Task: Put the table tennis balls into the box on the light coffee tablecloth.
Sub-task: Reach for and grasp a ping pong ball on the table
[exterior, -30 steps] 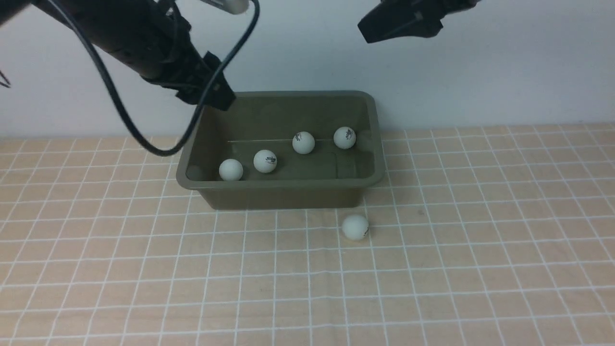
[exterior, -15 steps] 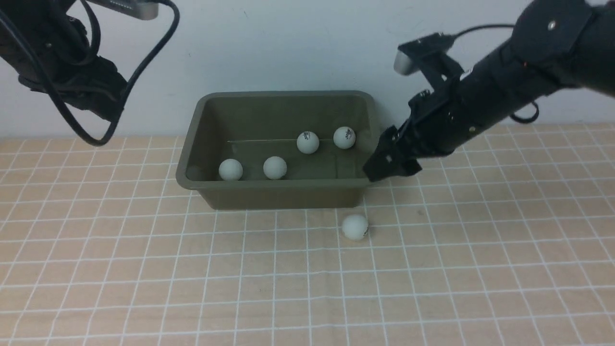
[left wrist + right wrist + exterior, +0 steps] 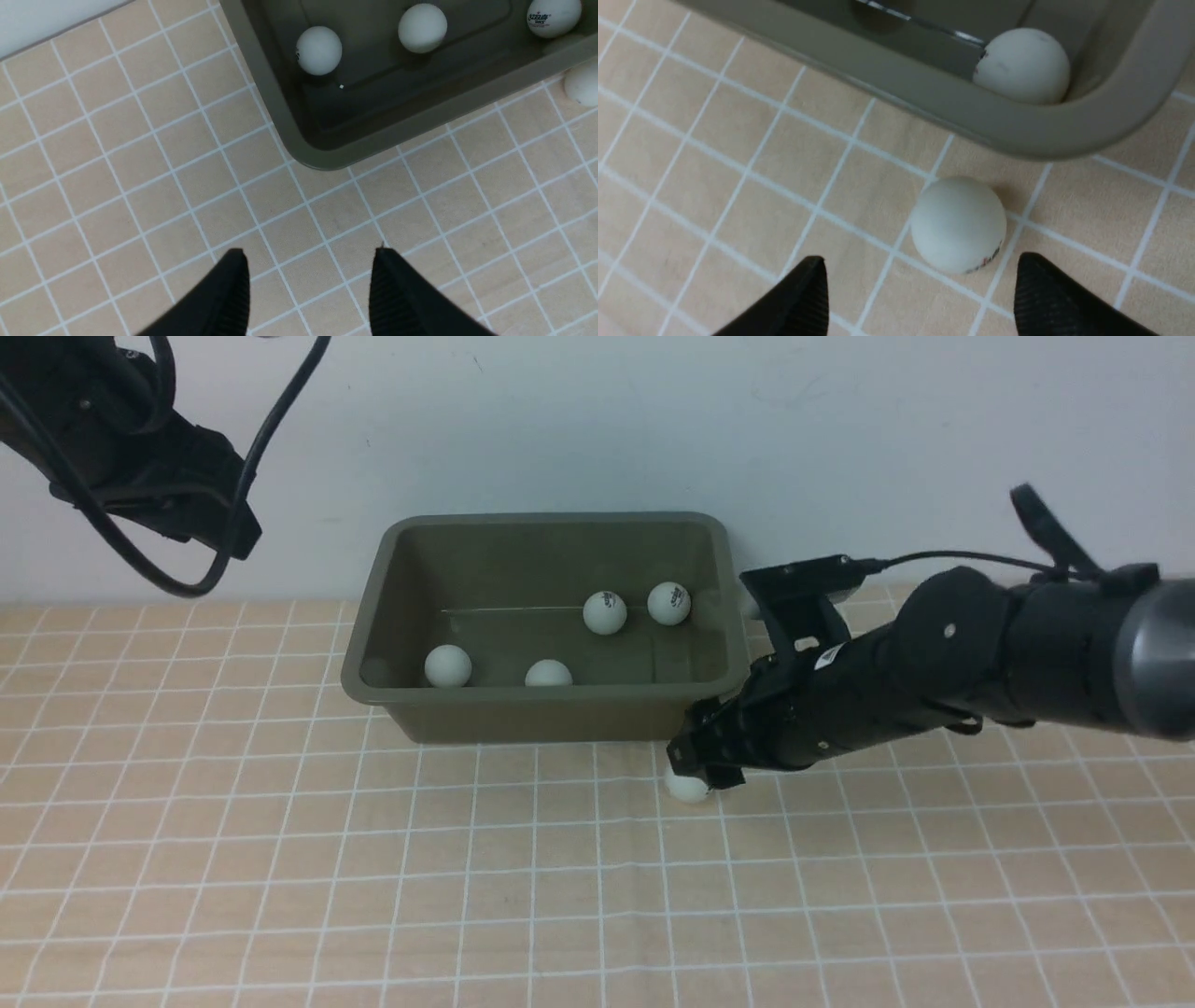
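The olive-grey box (image 3: 551,714) stands on the light coffee tablecloth (image 3: 280,859) and holds several white table tennis balls, such as two by its far wall (image 3: 605,612) (image 3: 669,603) and one at its near left (image 3: 448,665). One ball (image 3: 686,791) lies on the cloth just before the box's front right corner. My right gripper (image 3: 698,767) is low over this ball and open. In the right wrist view the ball (image 3: 958,224) sits just ahead of the gap between the fingertips (image 3: 920,275), apart from both. My left gripper (image 3: 309,261) is open, empty and high at the left.
The box rim (image 3: 924,107) lies close beyond the loose ball, with a ball (image 3: 1021,65) inside behind it. The left wrist view shows the box's corner (image 3: 322,158) and balls inside (image 3: 319,50). A white wall (image 3: 840,448) runs behind the box. The left arm's cable (image 3: 187,586) hangs at the back left.
My right arm has come down from high at the back to the ball on the cloth. My left arm has drawn back to the upper left. One ball in the box rolled nearer the front wall.
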